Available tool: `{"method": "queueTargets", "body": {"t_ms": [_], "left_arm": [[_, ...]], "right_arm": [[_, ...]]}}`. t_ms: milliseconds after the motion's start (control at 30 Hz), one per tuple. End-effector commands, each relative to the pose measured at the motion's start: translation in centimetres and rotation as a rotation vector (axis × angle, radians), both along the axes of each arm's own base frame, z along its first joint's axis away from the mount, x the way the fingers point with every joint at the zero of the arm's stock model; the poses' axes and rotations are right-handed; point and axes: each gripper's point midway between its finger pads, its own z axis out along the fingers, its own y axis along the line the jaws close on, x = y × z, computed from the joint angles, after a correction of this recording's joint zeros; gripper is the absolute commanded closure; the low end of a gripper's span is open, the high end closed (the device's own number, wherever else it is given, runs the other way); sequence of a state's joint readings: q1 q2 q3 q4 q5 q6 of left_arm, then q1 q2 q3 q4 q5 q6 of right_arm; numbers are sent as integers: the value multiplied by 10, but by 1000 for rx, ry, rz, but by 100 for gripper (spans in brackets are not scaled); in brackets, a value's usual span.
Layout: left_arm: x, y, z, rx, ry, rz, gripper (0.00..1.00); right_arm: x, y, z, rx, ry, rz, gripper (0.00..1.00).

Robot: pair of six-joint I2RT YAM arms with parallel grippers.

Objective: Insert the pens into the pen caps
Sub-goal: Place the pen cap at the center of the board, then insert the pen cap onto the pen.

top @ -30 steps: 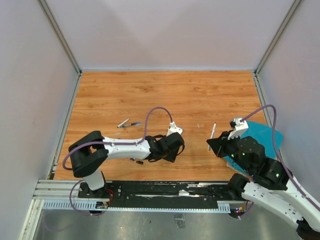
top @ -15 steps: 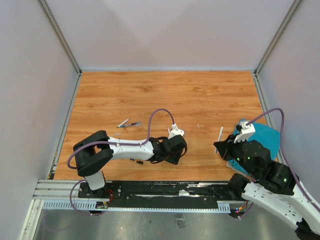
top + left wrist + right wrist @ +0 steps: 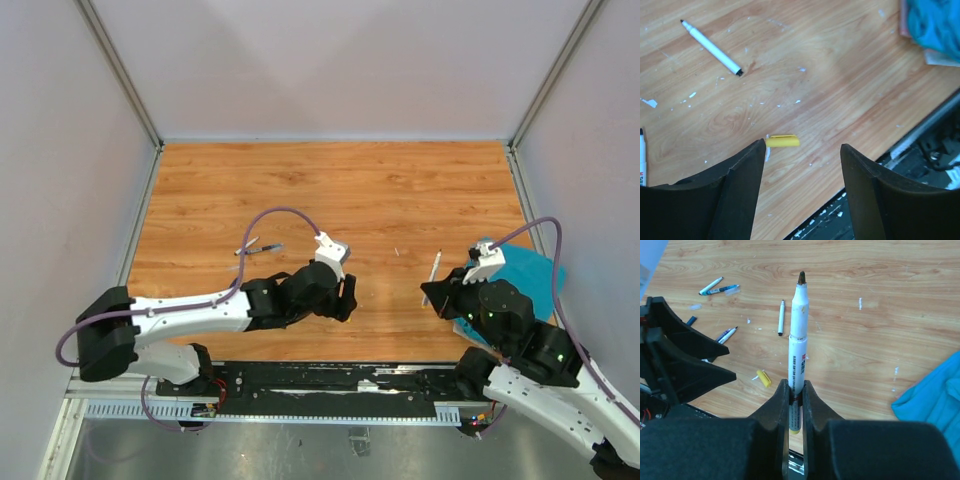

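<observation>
My right gripper (image 3: 795, 385) is shut on a white pen (image 3: 798, 350) with a yellow end. The pen is held tilted, its dark tip bare, above the wood table (image 3: 400, 200). In the top view that pen (image 3: 432, 270) sticks out ahead of the right gripper (image 3: 443, 296). My left gripper (image 3: 802, 146) hangs open over the table with nothing between its fingers. A yellow pen cap (image 3: 782, 141) lies flat just beyond its left fingertip. A white uncapped pen (image 3: 712, 47) lies farther off. Two more pens (image 3: 258, 246) lie at the left.
A teal cloth (image 3: 525, 268) lies at the right edge beside the right arm. In the right wrist view a thin pen (image 3: 781, 317), a pair of pens (image 3: 726, 334) and a dark cap (image 3: 691, 320) lie scattered near the left gripper (image 3: 687, 362). The black base rail (image 3: 320, 385) runs along the near edge.
The left arm's elbow has swung out to the left and its jaws have spread wider. The right gripper has shifted slightly right with the pen still in it.
</observation>
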State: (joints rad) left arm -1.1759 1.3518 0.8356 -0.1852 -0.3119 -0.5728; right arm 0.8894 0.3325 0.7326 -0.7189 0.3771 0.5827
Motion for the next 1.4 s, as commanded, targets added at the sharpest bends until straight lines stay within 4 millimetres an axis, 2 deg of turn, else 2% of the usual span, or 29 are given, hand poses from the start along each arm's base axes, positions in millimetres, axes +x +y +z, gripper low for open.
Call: {"method": "queueTargets", "body": {"t_ms": [0, 200, 333, 467, 600, 700, 800, 933, 967, 1100, 1233, 1367], "left_arm": [[-11, -15, 41, -221, -91, -100, 33], [-30, -14, 76, -406, -137, -201, 32], [-38, -14, 96, -500, -164, -238, 32], [-39, -15, 100, -530, -165, -239, 32], [-37, -15, 95, -524, -151, -218, 34], [-29, -9, 79, -462, -117, -148, 37], [-15, 8, 47, -356, -11, 50, 40], [-21, 10, -3, -264, 144, 150, 43], [-23, 8, -9, -249, 156, 144, 43], [-22, 5, -28, -93, 101, 46, 41], [-18, 7, -34, 111, -27, -163, 36], [-19, 7, -39, 283, -118, -402, 37]], "right_arm": [[4, 33, 2, 135, 16, 49, 99], [16, 82, -1, 329, 43, 110, 99], [21, 102, -9, 408, 67, 133, 99], [20, 119, -14, 473, 84, 177, 99], [16, 125, -21, 442, 109, 217, 99], [16, 116, -23, 380, 87, 208, 99], [18, 90, -26, 272, 62, 136, 99], [18, 50, -29, 164, 27, 33, 99], [17, 44, -28, 152, 16, 20, 99], [11, 24, -21, 110, -6, -3, 99], [4, 12, -20, 72, -4, -1, 99], [-3, 6, -15, 77, -10, 8, 99]]}}
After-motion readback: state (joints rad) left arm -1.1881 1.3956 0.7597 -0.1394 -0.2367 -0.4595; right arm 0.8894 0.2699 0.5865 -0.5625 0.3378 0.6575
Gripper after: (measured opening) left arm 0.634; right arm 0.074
